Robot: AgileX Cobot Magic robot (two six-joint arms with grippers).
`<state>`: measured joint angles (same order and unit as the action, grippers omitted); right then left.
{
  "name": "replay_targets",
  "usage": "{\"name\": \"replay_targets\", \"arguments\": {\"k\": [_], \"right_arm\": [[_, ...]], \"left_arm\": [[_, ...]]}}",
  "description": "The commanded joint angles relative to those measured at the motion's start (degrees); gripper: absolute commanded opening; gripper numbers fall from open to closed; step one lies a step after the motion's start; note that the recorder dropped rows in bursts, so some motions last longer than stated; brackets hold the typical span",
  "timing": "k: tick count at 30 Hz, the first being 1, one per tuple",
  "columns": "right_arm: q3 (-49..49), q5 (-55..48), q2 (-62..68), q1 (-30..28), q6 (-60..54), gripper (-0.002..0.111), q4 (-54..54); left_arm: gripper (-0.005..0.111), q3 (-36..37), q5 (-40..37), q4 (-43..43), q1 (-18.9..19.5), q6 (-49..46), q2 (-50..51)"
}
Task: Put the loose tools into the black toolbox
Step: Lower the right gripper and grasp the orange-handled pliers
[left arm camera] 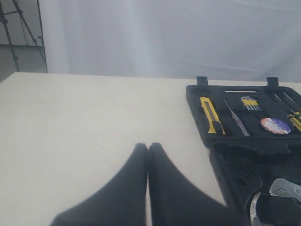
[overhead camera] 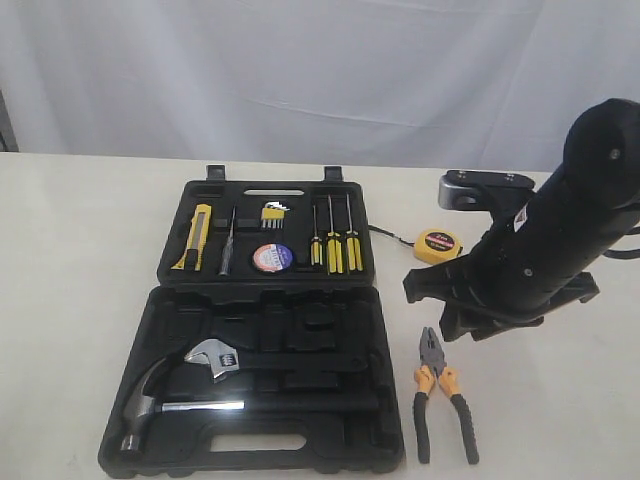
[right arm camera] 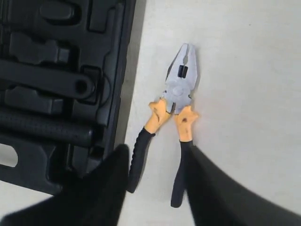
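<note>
The black toolbox [overhead camera: 300,330] lies open on the table, both halves flat. In its far half sit the yellow-black utility knife [overhead camera: 197,236] and the dark tape roll [overhead camera: 272,258]. The yellow tape measure [overhead camera: 437,244] rests on the table just right of that half. The orange-black-handled pliers [overhead camera: 440,385] lie on the table right of the near half. My right gripper [right arm camera: 157,150] hangs open above the pliers [right arm camera: 176,101], its fingers on either side of the two handle ends and gripping nothing. My left gripper [left arm camera: 148,146] is shut and empty, over bare table left of the toolbox [left arm camera: 225,155].
A steel claw hammer [overhead camera: 150,395] and a chrome wrench [overhead camera: 215,358] lie in the near half. Thin yellow-handled screwdrivers [overhead camera: 333,245] and hex keys [overhead camera: 273,213] sit in the far half. A white curtain stands behind the table.
</note>
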<state>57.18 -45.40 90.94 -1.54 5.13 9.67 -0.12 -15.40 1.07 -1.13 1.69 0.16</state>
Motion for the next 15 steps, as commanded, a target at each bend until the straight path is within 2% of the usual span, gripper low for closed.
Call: {"name": "replay_targets", "arguments": {"k": [1, 6, 9, 15], "right_arm": [[0.06, 0.41, 0.10, -0.36, -0.07, 0.062, -0.97], [0.06, 2.62, 0.10, -0.36, 1.94, 0.062, -2.53], [0.06, 4.39, 0.47, -0.36, 4.86, 0.062, -6.95], [0.06, 7.87, 8.55, -0.36, 7.35, 0.062, -6.80]], "left_arm": [[0.000, 0.12, 0.03, 0.14, -0.12, 0.07, -0.16], [0.000, 0.12, 0.03, 0.14, -0.12, 0.07, -0.16], [0.000, 0.12, 0.03, 0.14, -0.12, 0.07, -0.16], [0.000, 0.12, 0.03, 0.14, -0.12, 0.07, -0.16]]}}
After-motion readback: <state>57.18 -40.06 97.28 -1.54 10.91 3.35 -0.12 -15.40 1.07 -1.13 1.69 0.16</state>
